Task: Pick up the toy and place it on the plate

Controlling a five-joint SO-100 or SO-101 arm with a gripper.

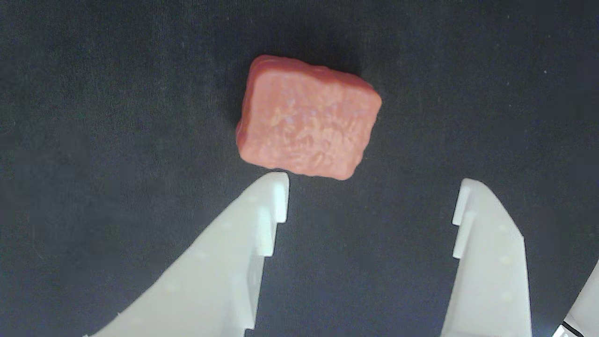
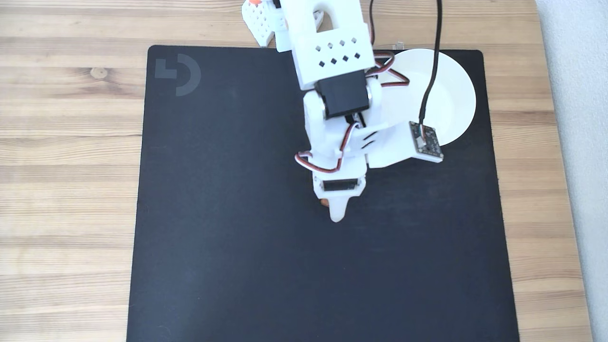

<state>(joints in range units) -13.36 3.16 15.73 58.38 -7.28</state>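
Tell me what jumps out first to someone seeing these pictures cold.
In the wrist view, the reddish-brown toy stands out against the black mat, lying just beyond the open white gripper, untouched. In the fixed view, the white arm reaches down the middle of the mat, with the white plate at the mat's upper right, partly covered by the arm.

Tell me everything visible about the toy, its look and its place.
The toy is a small reddish-brown block with rounded corners and a bumpy, biscuit-like top. It lies flat on the black mat, slightly turned, just beyond the tips of the open white jaws, which do not touch it. In the fixed view the arm mostly hides it.
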